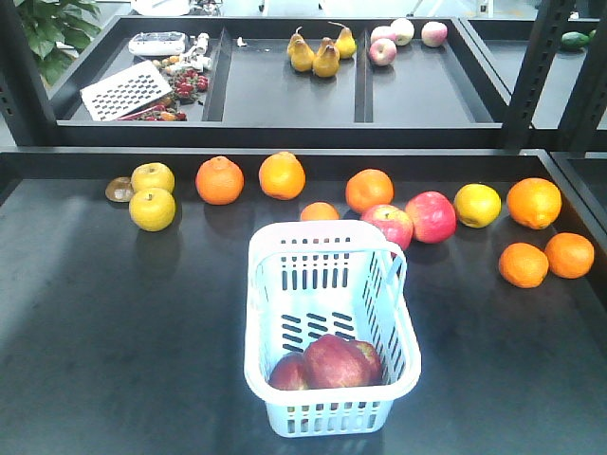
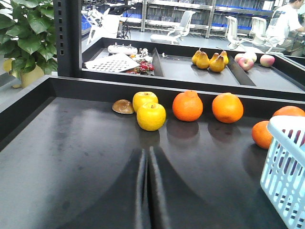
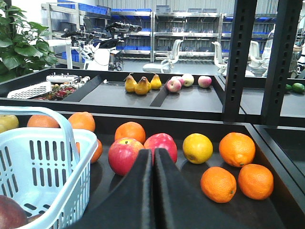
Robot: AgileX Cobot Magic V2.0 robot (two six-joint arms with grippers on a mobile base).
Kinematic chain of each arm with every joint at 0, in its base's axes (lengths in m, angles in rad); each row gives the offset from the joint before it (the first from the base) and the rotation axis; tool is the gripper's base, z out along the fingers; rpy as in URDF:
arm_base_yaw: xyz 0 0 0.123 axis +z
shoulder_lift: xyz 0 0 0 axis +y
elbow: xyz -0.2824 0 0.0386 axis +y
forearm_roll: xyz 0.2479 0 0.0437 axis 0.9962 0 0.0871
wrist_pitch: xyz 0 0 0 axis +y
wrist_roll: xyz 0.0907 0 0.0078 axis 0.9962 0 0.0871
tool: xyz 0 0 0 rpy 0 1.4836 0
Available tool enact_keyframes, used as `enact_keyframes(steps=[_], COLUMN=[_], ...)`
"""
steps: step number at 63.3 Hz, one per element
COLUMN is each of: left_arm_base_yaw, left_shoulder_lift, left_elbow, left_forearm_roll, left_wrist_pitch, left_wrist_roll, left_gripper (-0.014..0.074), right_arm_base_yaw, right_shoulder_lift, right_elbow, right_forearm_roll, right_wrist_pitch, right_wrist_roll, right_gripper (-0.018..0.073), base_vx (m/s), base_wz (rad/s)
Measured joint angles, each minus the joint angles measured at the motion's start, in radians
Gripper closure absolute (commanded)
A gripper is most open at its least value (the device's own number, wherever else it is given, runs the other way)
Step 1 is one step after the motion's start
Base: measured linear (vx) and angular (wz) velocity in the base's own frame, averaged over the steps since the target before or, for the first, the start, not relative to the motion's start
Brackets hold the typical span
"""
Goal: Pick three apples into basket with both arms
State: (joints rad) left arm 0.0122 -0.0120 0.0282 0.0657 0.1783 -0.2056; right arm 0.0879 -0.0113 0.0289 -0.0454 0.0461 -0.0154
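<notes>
At the left of the dark matte worktop (image 1: 114,322) we see two round yellow apples (image 1: 153,195) beside a small brown halved object (image 1: 119,189), then a row of glossy oranges (image 1: 251,178) along the back edge. Our left claw (image 2: 147,191) hangs low over bare surface, holding nothing, its two black fingers pressed together so that only a thin seam shows. In the middle stands the pale blue-white slotted plastic basket (image 1: 285,284), and at its near end lie the dark maroon-red round apples (image 1: 327,363), touching one another; we count three, though the rightmost is partly hidden. We judge the picking done. Were one to be lifted again, we would take it across its widest girth: such fruit is firm and fairly heavy, yet smooth-skinned, so it may slip or roll, and it bruises under a hard squeeze. Just behind the basket sit two brighter pinkish-red apples (image 1: 410,221), then a yellow round fruit (image 1: 477,205) and more oranges (image 1: 545,242) at the right. Our right claw (image 3: 153,186) points at those pinkish apples, likewise closed on nothing.
</notes>
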Motion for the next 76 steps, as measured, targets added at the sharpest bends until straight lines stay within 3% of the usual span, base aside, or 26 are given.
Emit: enact_keyframes(steps=[76], left_arm_base_yaw=[0.0], left_shoulder_lift=[0.0], left_elbow=[0.0], left_forearm_roll=[0.0], left_wrist_pitch=[0.0], left_wrist_roll=[0.0], left_gripper=[0.0603], right_arm_base_yaw=[0.0], right_shoulder_lift=[0.0], right_elbow=[0.0], right_forearm_roll=[0.0], right_wrist_pitch=[0.0], right_wrist_roll=[0.0], right_gripper=[0.0568], base_vx=[0.0], base_wz=[0.0])
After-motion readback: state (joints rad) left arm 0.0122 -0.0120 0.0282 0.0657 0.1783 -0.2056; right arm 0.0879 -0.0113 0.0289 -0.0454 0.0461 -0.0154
